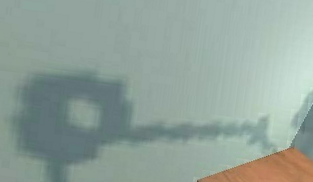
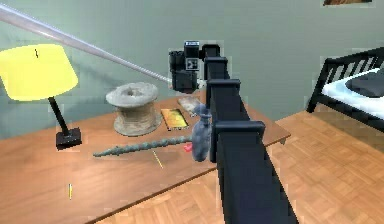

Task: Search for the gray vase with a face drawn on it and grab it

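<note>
A pale grey-green wall [image 1: 123,24] backs a wooden worktop [image 2: 40,185] — its corner shows at the forward view's lower right. A yellow-shaded lamp [image 2: 36,72] stands on it; beyond, wood floor [image 2: 335,160] and a dark-framed bed [image 2: 360,88].

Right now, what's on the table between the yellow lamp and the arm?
Arm side view: a beige spool-shaped object stands between the lamp and the arm, with a long grey rod-like thing lying in front of it.
</note>
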Robot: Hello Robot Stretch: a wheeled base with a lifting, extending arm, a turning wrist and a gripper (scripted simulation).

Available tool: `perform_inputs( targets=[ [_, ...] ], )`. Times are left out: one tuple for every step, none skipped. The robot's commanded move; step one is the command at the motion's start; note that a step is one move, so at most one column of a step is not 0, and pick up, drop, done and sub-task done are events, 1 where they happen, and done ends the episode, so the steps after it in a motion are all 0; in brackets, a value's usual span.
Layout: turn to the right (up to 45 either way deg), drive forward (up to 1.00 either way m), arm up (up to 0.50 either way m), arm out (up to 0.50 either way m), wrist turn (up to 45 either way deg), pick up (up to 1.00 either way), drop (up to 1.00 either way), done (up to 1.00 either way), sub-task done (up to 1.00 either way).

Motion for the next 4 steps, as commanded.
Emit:
perform_inputs(
  targets=[
    [0.0,0.0,-0.1,0.0,0.0,0.0,0.0,0.0,0.0],
    [0.0,0.0,0.0,0.0,0.0,1.0,0.0,0.0,0.0],
    [0.0,0.0,0.1,0.0,0.0,0.0,0.0,0.0,0.0],
    [0.0,0.0,0.0,0.0,0.0,0.0,0.0,1.0,0.0]
  ],
)
